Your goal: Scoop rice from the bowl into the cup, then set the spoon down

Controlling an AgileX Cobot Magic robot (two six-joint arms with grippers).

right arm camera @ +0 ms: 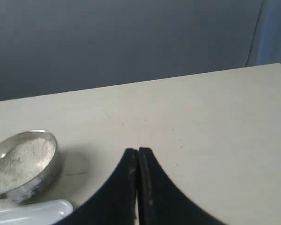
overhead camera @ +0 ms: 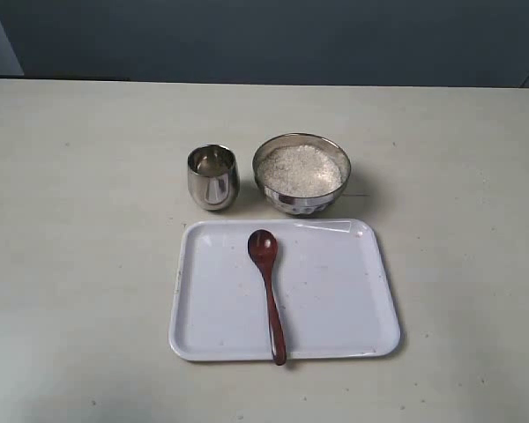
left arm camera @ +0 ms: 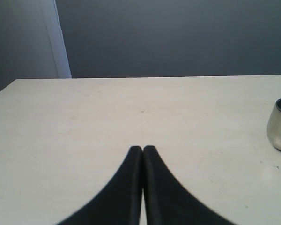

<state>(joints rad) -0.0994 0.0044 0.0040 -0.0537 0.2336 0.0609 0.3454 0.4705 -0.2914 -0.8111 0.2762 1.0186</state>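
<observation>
On the white tray [overhead camera: 353, 300] lies the wooden spoon [overhead camera: 269, 291], its oval end toward the far rim and its handle tip over the near rim. Just beyond the tray stands the steel bowl [overhead camera: 301, 203], filled with rice [overhead camera: 301, 169]. The steel cup [overhead camera: 212, 181] stands left of it, near but apart. Both are on the pale table [overhead camera: 88, 264]. The left gripper [left arm camera: 143, 149] and right gripper [right arm camera: 137, 151] are each pressed together — pinching nothing.
</observation>
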